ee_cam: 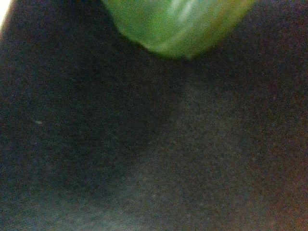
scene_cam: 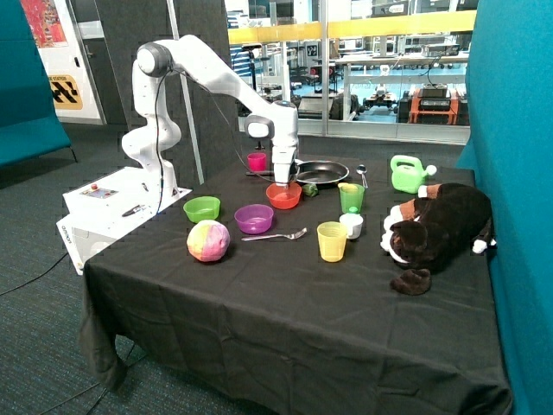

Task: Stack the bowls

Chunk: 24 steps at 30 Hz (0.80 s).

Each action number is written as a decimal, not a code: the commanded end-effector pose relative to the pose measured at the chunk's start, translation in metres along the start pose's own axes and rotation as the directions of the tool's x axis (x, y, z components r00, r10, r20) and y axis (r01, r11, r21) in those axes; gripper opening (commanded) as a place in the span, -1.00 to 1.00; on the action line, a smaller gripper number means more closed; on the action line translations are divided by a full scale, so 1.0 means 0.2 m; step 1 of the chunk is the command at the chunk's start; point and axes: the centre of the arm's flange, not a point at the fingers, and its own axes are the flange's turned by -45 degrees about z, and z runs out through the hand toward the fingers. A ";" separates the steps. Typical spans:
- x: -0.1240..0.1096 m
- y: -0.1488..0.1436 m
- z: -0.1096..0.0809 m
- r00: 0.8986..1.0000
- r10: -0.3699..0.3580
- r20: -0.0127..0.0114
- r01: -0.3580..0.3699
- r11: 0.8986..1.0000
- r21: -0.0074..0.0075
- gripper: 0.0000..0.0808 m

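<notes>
Bowls first: three of them sit on the black tablecloth [scene_cam: 285, 303], none stacked on another. Lime green bowl [scene_cam: 201, 208] is nearest the table's edge by the robot's base, the purple bowl [scene_cam: 254, 218] is just beside it, a small gap between them, and the orange-red bowl [scene_cam: 283, 195] stands a little further back, near the black frying pan [scene_cam: 320, 173]. Down over that orange-red bowl comes the white arm, and the gripper [scene_cam: 282, 182] is right at the bowl's rim, its tip dipping into or against the bowl; whether the claw is wide, narrow or holding anything, I cannot tell from the outside view. Wrist view gives only dark cloth and a blurred green shape [ee_cam: 180, 24] at one edge, too blurred to name. Around the bowls: a pastel ball [scene_cam: 208, 240] in front of the green bowl, a fork [scene_cam: 276, 235] lying just in front of the purple one, a yellow cup [scene_cam: 332, 241] and a green cup [scene_cam: 352, 198] with a small white object [scene_cam: 351, 225] between them. A pink cup [scene_cam: 257, 162] stands behind the arm, a green watering can [scene_cam: 406, 174] at the far side, and a dark plush toy [scene_cam: 436, 225] sprawls near the teal wall [scene_cam: 510, 173].
</notes>
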 end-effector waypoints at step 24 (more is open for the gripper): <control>-0.03 0.12 -0.40 1.000 0.010 0.002 -0.010 1.000 0.006 -1.00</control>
